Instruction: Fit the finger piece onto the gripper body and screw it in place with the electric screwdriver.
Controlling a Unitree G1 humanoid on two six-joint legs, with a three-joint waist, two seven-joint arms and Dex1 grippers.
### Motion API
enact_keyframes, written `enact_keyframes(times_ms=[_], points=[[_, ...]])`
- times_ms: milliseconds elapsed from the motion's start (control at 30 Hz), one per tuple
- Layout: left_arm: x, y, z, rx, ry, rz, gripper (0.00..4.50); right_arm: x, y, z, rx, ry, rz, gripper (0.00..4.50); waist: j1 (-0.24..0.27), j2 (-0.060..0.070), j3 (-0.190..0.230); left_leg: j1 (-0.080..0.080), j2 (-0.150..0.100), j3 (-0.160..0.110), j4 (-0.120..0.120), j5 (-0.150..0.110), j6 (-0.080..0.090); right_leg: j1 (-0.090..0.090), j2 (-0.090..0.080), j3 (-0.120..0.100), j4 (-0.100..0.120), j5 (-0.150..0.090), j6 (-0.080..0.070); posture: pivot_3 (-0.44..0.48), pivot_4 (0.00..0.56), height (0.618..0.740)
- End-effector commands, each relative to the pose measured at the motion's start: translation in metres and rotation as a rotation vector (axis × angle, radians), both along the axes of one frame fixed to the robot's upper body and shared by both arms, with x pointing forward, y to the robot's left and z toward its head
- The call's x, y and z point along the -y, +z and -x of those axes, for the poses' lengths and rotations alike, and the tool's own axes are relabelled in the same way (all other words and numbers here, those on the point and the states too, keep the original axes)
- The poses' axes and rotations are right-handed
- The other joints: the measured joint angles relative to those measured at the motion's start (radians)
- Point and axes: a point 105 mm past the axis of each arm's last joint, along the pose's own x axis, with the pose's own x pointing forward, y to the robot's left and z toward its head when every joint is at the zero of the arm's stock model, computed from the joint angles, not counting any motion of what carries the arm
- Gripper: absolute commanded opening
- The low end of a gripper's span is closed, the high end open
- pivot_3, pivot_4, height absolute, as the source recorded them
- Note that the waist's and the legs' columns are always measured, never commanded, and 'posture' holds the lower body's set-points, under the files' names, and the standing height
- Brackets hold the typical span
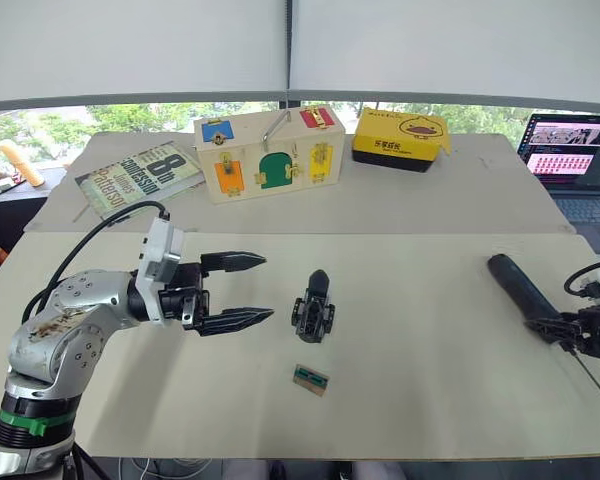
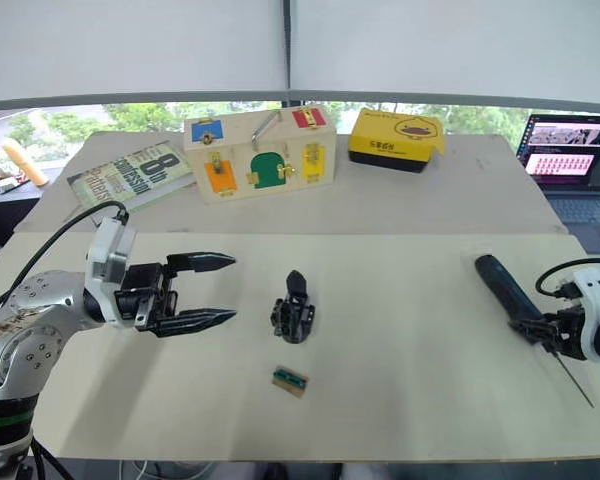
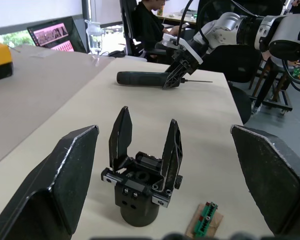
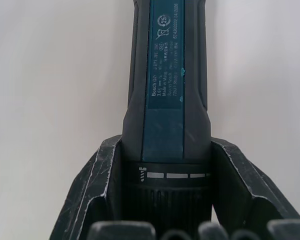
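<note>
The gripper body (image 1: 313, 307) stands mid-table, a black block on a round base. In the left wrist view two black pointed fingers stand on the gripper body (image 3: 140, 192) side by side. I cannot tell which of them is the finger piece. My left gripper (image 1: 268, 288) is open, level with the body and a short way to its left, fingertips pointing at it. The electric screwdriver (image 1: 520, 285) lies at the right side of the table, thin bit toward the near edge. My right gripper (image 2: 540, 330) is shut on the screwdriver (image 4: 167, 75) at its collar.
A small green-topped block (image 1: 311, 379) lies just in front of the gripper body. At the back are a wooden lock box (image 1: 270, 150), a yellow box (image 1: 400, 135), a book (image 1: 140, 175) and a laptop (image 1: 570, 150). A seated person (image 3: 150, 20) is beyond the table.
</note>
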Motion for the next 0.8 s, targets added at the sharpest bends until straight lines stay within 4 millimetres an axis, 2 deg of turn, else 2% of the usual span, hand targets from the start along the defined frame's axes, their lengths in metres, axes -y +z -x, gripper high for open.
enact_keyframes(times_ms=[33, 200, 367, 600, 800], points=[[-0.008, 0.007, 0.009, 0.059, -0.019, 0.01, 4.5, -0.042, 0.065, -0.01, 0.18, 0.157, -0.057, 1.96, -0.007, 0.006, 0.002, 0.0, 0.0, 0.001, 0.0, 0.0, 0.0, 0.0, 0.0, 0.001, 0.0, 0.0, 0.0, 0.0, 0.15, 0.74], [-0.027, -0.012, 0.011, 0.063, -0.014, -0.061, 4.5, -0.105, 0.053, 0.011, 0.072, 0.403, 0.014, 1.96, -0.001, 0.007, 0.002, 0.0, 0.003, -0.001, -0.002, 0.001, -0.005, -0.002, 0.003, -0.002, 0.001, -0.001, -0.002, 0.0, 0.15, 0.74], [-0.034, -0.024, 0.012, 0.068, 0.002, -0.079, 4.5, -0.137, 0.031, 0.023, 0.018, 0.535, 0.135, 1.96, 0.012, 0.007, 0.002, -0.001, 0.001, -0.001, -0.002, 0.001, -0.004, -0.002, 0.001, -0.002, 0.0, -0.001, -0.002, 0.0, 0.15, 0.74], [-0.031, -0.031, 0.013, 0.077, 0.015, -0.077, 4.5, -0.137, 0.002, 0.02, 0.003, 0.537, 0.187, 1.96, 0.018, 0.004, 0.004, -0.002, 0.0, -0.001, -0.001, 0.0, -0.003, -0.002, 0.001, -0.003, -0.001, -0.001, -0.001, 0.0, 0.15, 0.74], [-0.029, -0.031, 0.012, 0.095, 0.031, -0.078, 4.5, -0.136, -0.007, 0.02, -0.019, 0.533, 0.152, 1.96, 0.017, 0.004, 0.004, -0.001, 0.001, 0.0, -0.001, 0.0, -0.003, -0.002, 0.002, -0.005, 0.0, -0.001, -0.001, 0.0, 0.15, 0.74]])
